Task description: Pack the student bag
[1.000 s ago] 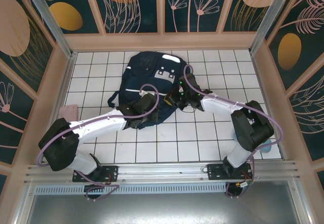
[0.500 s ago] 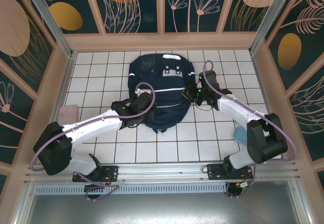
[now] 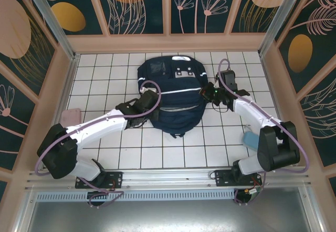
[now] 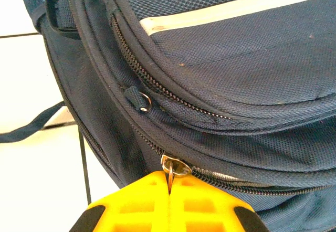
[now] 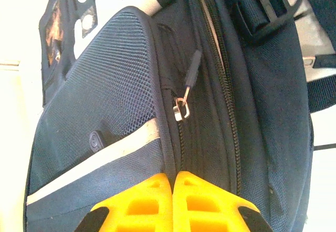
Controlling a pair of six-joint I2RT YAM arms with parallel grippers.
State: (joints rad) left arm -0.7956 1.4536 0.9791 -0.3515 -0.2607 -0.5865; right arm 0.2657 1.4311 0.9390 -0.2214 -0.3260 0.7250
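1 arm per flank of the student bag, lying on the tiled table, long axis far-to-near. On its left seam, left gripper pinched tight on a zipper pull; right gripper closed, seemingly empty, tips against the right side, second pull just ahead.

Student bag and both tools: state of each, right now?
student bag, lying flat on the tiles, front up
left tool, shut on a metal zipper pull at the bag's side
right tool, shut, tips against the bag's side
second zipper pull, free, ahead of the right tool
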